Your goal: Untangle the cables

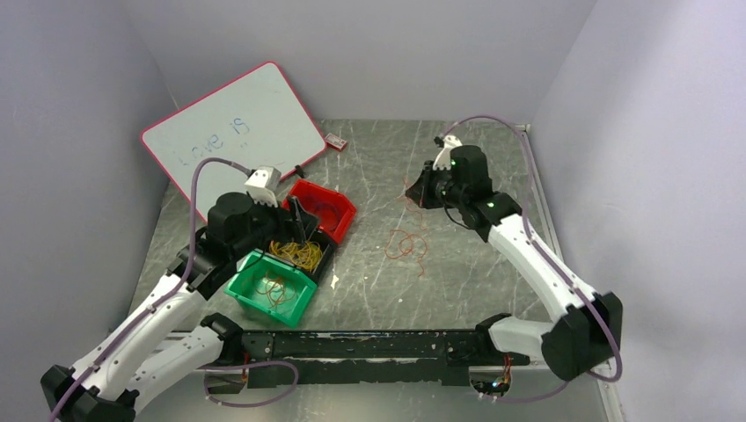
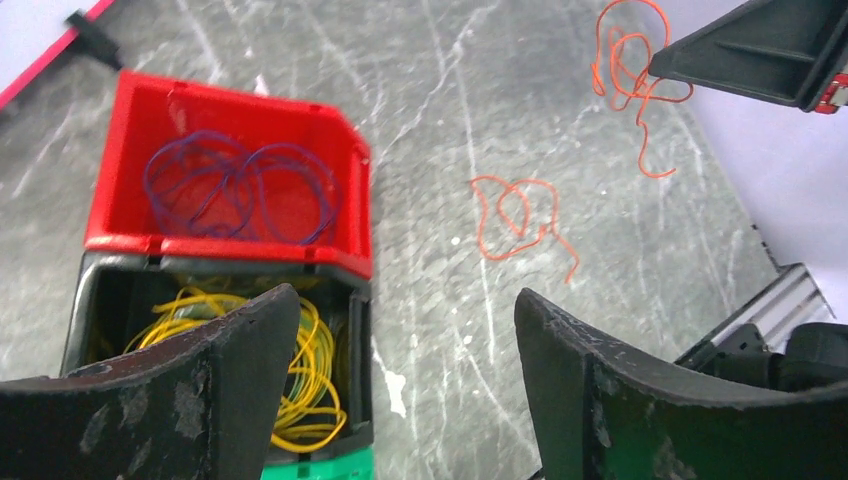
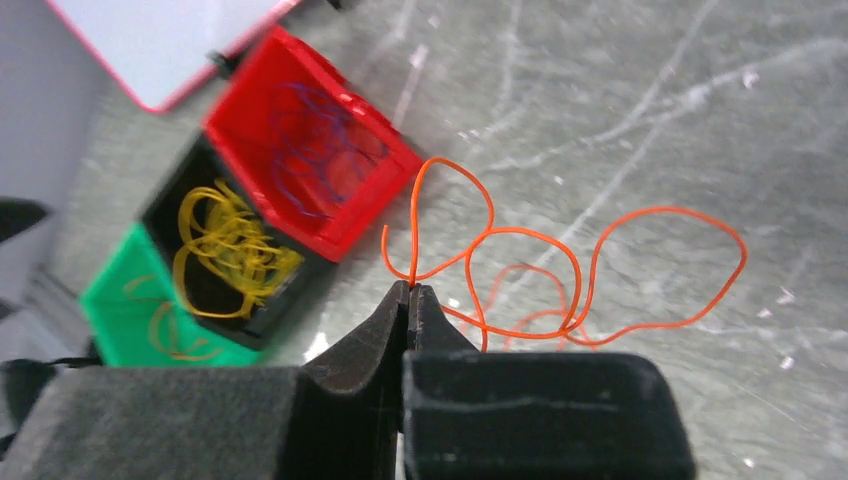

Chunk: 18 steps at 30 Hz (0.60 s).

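My right gripper (image 3: 410, 288) is shut on a thin orange cable (image 3: 448, 161), pinched at the fingertips, and its loops hang over the table. From above, that gripper (image 1: 420, 189) is at the back right with the cable (image 1: 411, 192) dangling below it. A second orange cable (image 1: 405, 244) lies loose on the table, also seen in the left wrist view (image 2: 515, 215). My left gripper (image 2: 405, 310) is open and empty, hovering over the edge of the black bin (image 2: 358, 330) of yellow cables (image 2: 300, 370).
Three bins stand in a row at the left: a red bin (image 1: 345, 220) with purple cables, the black bin (image 1: 327, 255) and a green bin (image 1: 264, 309) with orange cables. A whiteboard (image 1: 233, 132) leans at the back left, with a small red item (image 1: 335, 141) beside it.
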Motion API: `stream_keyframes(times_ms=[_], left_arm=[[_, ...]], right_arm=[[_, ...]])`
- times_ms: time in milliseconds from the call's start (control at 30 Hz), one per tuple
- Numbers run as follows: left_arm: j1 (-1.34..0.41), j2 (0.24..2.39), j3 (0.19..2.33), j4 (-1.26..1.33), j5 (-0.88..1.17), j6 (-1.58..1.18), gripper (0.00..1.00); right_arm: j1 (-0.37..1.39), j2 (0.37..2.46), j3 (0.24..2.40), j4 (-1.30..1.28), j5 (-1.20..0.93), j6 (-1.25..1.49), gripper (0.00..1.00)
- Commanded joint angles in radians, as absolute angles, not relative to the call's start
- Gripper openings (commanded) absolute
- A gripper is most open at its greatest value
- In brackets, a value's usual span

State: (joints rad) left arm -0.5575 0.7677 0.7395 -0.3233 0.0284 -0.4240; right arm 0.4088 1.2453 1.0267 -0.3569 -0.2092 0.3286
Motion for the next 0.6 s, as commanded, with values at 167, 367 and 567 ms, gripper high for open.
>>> stream_keyframes(times_ms=[167, 367, 567], left_arm=[[-0.553, 0.869, 0.824, -0.057, 0.219, -0.377, 0.84], [-0.553, 0.858, 0.833, -0.059, 0.226, -0.381, 0.84], [-0.553, 0.832, 0.804, -0.013, 0.282, -0.407, 0.84]], right_arm=[[0.404, 1.085, 1.141, -0.322, -0.345, 0.459, 0.0], [0.404, 1.074, 1.18, -0.329, -0.391, 0.468, 0.0], [0.405, 1.04, 1.124, -0.198, -0.463, 0.572, 0.0]])
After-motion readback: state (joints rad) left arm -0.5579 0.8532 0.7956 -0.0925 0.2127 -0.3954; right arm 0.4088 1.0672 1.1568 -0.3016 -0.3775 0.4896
